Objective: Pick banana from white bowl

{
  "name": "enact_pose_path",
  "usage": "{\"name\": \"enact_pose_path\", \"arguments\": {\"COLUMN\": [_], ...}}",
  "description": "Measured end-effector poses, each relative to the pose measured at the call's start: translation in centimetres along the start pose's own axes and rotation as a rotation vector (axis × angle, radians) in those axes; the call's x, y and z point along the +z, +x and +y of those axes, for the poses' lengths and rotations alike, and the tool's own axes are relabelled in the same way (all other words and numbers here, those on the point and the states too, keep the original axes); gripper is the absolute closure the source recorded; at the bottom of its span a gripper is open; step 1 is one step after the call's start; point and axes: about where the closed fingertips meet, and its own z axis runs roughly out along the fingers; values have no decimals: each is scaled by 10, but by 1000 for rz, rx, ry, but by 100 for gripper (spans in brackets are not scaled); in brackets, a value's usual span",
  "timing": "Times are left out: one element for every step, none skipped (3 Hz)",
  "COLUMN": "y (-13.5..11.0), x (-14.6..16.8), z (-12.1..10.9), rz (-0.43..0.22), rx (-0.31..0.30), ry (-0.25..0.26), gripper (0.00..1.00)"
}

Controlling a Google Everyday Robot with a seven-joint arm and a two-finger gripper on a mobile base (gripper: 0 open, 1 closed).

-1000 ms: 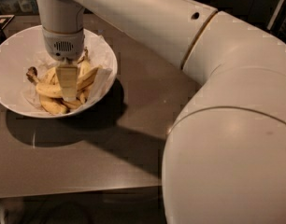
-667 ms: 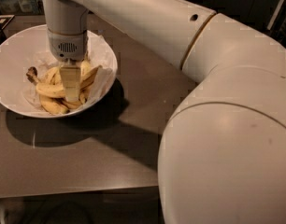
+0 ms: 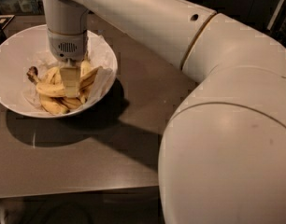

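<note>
We see the white bowl (image 3: 14, 50) on the far left of the dark tabletop (image 3: 105, 148), with its near rim casting a shadow toward us. Crumpled paper (image 3: 103, 78) lines the bowl and shows along its right side. A small heap of bananas lies in the near half of the bowl. The banana (image 3: 48, 89) lies across the heap from left to right, with its dark stem and blackish knob pointing to the far left, toward the bowl's bare wall. A shorter banana (image 3: 54, 107) lies just near of it, and another (image 3: 90, 76) angles up on the right.

The arm (image 3: 161, 24) reaches in from the right and turns straight down over the bowl. The hand (image 3: 70, 85) is lowered into the heap, at the right end of the banana and touching the pile. The hand is nearly closed and still closing, but we cannot tell whether it grips anything. The arm's large joint (image 3: 227, 153) fills the near right and hides that part of the tabletop.
</note>
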Motion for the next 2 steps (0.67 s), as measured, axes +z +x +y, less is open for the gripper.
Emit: {"name": "enact_pose_path", "arguments": {"y": [0,4], "x": [0,-26], "z": [0,10], "rz": [0,-80], "rx": [0,-4], "ry": [0,62], "gripper": [100,100]}}
